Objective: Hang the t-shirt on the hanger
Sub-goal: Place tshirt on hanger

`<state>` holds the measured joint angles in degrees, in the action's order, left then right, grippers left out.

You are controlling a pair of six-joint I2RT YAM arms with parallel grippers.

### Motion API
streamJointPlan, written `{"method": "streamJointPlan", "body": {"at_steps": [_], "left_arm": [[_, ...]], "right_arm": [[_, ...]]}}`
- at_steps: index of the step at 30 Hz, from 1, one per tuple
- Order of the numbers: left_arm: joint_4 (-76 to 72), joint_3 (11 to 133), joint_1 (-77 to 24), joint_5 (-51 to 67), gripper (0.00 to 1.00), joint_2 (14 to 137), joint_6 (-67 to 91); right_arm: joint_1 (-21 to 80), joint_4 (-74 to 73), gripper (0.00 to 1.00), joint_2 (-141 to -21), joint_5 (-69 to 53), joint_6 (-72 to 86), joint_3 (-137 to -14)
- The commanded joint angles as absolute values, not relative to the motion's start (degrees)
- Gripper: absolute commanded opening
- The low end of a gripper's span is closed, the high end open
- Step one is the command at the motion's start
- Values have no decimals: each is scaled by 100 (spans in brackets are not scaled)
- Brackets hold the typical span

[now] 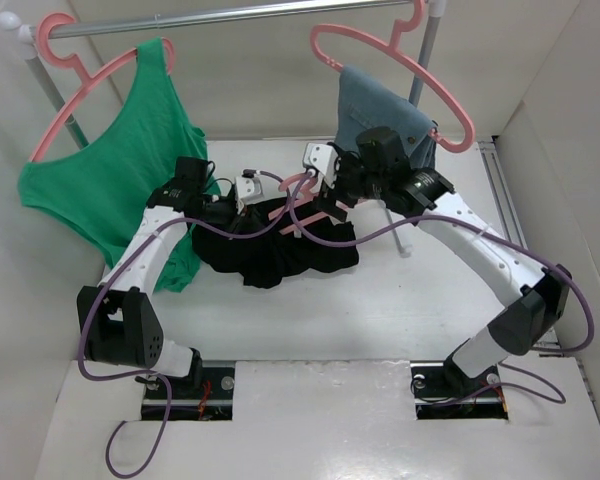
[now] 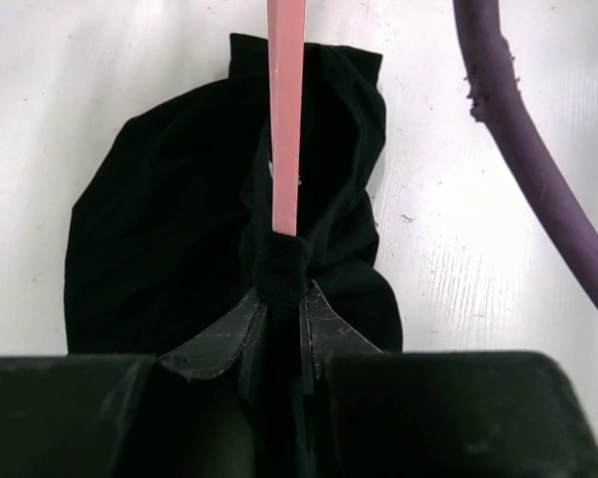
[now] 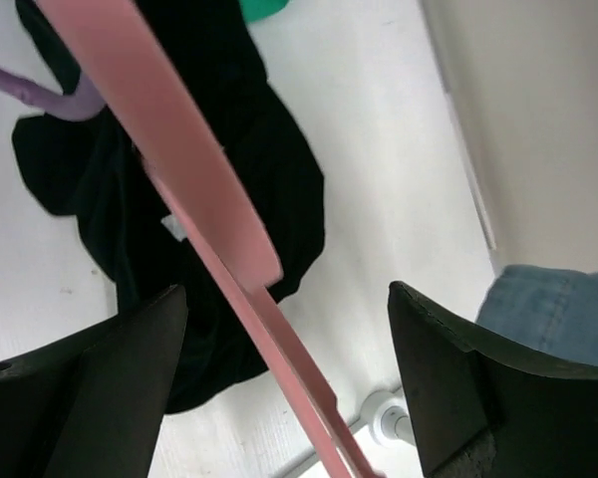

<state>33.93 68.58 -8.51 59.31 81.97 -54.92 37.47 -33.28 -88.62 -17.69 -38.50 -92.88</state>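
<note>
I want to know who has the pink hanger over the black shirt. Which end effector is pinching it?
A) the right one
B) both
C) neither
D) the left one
D: the left end effector is shut on the hanger above the t-shirt, while the right end effector stands open, with the hanger only passing between its fingers.

Black t-shirt (image 1: 275,255), all bunched up in a crumpled heap just right of the lower hem of the green tank top (image 1: 130,170). Thin salmon-pink hanger (image 1: 283,211) tilted over that heap, further right of the green tank top, one end tucked into the black cloth.
</note>
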Motion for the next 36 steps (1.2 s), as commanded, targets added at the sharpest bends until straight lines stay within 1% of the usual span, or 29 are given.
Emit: {"method": "streamJointPlan", "body": {"at_steps": [1, 2, 4, 5, 6, 8, 9, 10, 12, 13, 16, 17, 19, 24, 31, 32, 34, 36], "left_arm": [[3620, 6820, -809, 6213, 0, 7928, -5826], [3621, 6881, -809, 6214, 0, 7928, -5879], [3735, 6882, -809, 6266, 0, 7928, -5967], [3735, 6882, -809, 6267, 0, 7876, -6020], [3735, 6882, -809, 6328, 0, 7875, -6021], [3840, 6935, -809, 6389, 0, 7875, -6090], [3841, 6935, -809, 6477, 0, 7875, -6169], [3893, 6935, -809, 6538, 0, 7875, -6170], [3894, 6935, -809, 6749, 0, 7875, -6231], [3894, 6935, -809, 6828, 0, 7875, -6231], [3894, 6987, -922, 7039, 1, 7875, -6231], [3946, 6987, -923, 7040, 5, 7875, -6231], [3946, 7040, -984, 7198, 8, 7875, -6231], [4051, 7146, -1107, 7330, 9, 7875, -6284], [4052, 7207, -1283, 7444, 9, 7928, -6284], [4113, 7207, -1283, 7253, 8, 7928, -6284], [4200, 7146, -1283, 7094, 0, 7928, -6476], [4279, 7146, -1283, 6962, 0, 7928, -6547]], "right_arm": [[3674, -3445, 86, -8876, -2109, -4315, -9492], [3613, -3323, 86, -8938, -2170, -4315, -9492], [3560, -3261, 80, -9149, -2276, -4315, -9545], [3560, -3261, 70, -9236, -2346, -4315, -9545], [3560, -3313, 48, -9420, -2399, -4315, -9597], [3560, -3401, 32, -9553, -2722, -4315, -9598], [3560, -3401, 18, -9554, -2899, -4315, -9598], [3560, -3245, 9, -9554, -3040, -4228, -9424], [3638, -2893, 2, -9467, -3373, -4175, -9195], [3787, -2474, 0, -9335, -3375, -4105, -8985], [4077, -1875, 0, -9281, -3375, -4026, -8834], [4078, -1768, 0, -9281, -3445, -3938, -8833], [4148, -1583, 0, -9281, -3542, -3850, -8833], [4342, -1222, 0, -9465, -3691, -3727, -8903], [4544, -757, 0, -9755, -3691, -3455, -9026], [4544, -756, 0, -9756, -3639, -3402, -9026], [4544, -686, 0, -9756, -3639, -3401, -9026], [4544, -686, 0, -9704, -3639, -3349, -9026]]}}
